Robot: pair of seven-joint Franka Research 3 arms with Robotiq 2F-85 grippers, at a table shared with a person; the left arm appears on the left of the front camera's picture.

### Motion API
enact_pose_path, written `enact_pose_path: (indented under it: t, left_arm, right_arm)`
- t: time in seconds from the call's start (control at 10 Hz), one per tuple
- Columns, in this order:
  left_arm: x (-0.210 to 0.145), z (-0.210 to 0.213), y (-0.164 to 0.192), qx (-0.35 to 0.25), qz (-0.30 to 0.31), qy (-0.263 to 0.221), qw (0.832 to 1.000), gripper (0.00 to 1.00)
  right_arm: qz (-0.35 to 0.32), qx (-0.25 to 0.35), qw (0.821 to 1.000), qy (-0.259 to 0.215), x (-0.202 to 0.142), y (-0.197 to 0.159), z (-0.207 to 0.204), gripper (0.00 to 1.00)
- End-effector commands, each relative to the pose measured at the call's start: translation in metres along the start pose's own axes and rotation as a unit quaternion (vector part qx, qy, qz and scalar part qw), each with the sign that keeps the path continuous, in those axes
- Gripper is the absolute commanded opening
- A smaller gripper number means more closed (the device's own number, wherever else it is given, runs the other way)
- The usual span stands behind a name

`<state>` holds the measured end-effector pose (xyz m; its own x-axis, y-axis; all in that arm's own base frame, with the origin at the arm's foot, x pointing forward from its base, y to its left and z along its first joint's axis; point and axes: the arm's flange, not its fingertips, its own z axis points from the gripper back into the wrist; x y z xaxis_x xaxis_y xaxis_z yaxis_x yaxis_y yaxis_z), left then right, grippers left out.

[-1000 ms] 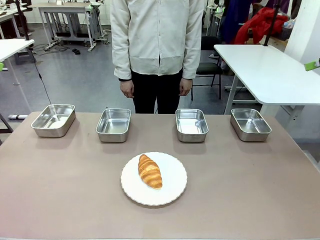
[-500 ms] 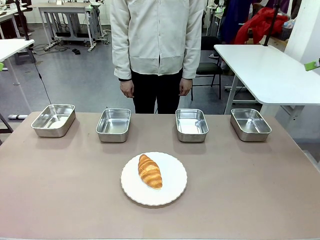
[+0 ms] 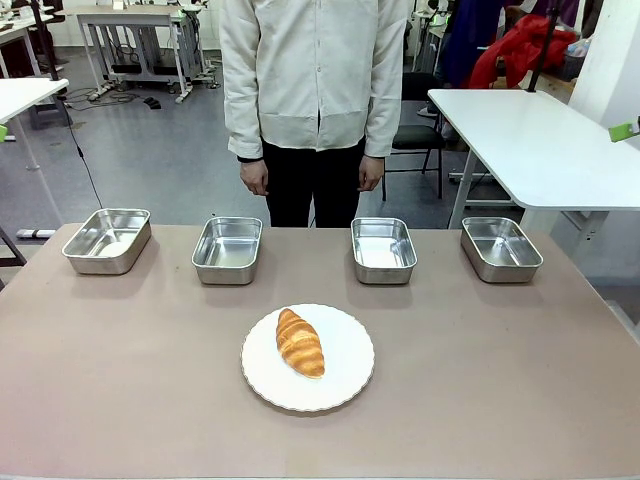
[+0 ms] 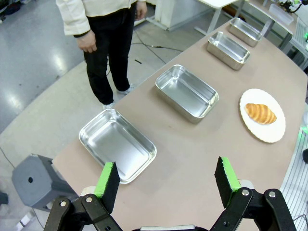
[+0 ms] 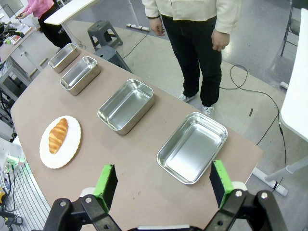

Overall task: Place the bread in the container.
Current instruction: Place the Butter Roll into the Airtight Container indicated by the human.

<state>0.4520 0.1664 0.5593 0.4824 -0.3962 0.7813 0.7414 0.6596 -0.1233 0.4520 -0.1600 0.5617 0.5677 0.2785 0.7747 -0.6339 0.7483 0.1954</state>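
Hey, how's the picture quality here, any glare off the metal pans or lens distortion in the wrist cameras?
Front view: sharp and evenly lit, white glare inside the steel pans, a faint shadow round the plate. Left wrist view: the wide lens bows the table edge, and bright patches gleam on the floor. Right wrist view: the same bowing, the croissant in focus.

Round white plate (image 3: 350, 368) sits mid-surface (image 3: 500, 380), nearer the front edge. Person (image 3: 315, 70) in cream jacket + black trousers stands just behind far edge, arms down. White table (image 3: 540, 140) off far-right corner, red cloth (image 3: 520, 45) behind it. Grey stool (image 4: 36, 179) on floor by surface's left end.
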Motion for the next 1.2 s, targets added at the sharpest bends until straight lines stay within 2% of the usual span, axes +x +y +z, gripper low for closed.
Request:
enact_pose_path:
  t: [0.0,1.1]
  left_arm:
    - [0.0008,0.0002,-0.0002,-0.002,-0.002,-0.002,1.000,1.00]
    - [0.0008,0.0002,-0.0002,-0.002,-0.002,-0.002,1.000,1.00]
  right_arm:
    - [0.003,0.003,1.000,-0.007,0.0011,-0.0004,-0.0007,1.00]
    - [0.003,0.003,1.000,-0.007,0.0011,-0.0004,-0.0007,1.00]
